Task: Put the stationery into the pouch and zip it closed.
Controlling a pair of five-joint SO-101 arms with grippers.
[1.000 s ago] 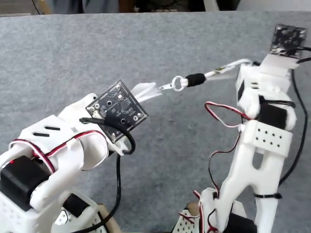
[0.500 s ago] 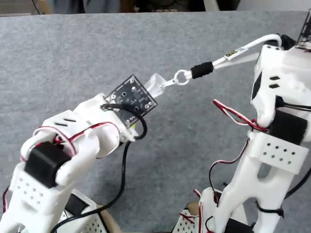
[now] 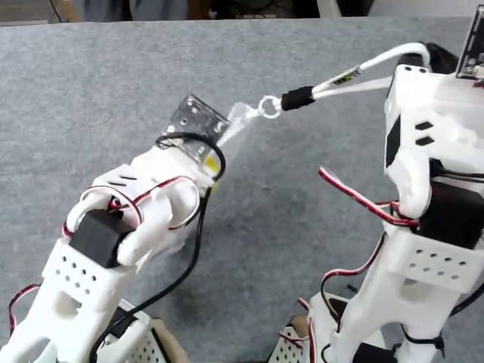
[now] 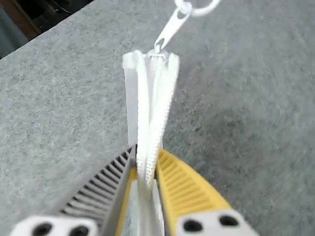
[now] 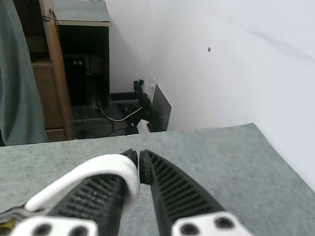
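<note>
- Left wrist view, nearest first: the left gripper is clamped on the pouch. Its grey jaw and its yellow jaw press the white zipper band from either side.
- The pouch stands edge-on between those jaws, and its zipper band runs away from the gripper. In the high view it is a clear pouch sticking out just past the left arm's wrist camera, above the grey table. Whether it touches the table cannot be told.
- At the far end of the band sits the zipper pull, with a metal ring hooked through it.
- In the high view the ring joins a black sleeve. From there a white cord runs taut to the right arm's end.
- Right wrist view: the right gripper has its black jaws closed, with the loop of the white cord pinched between them.
- Farther off in that view are the table's far edge, a white wall and a dark cabinet.
</note>
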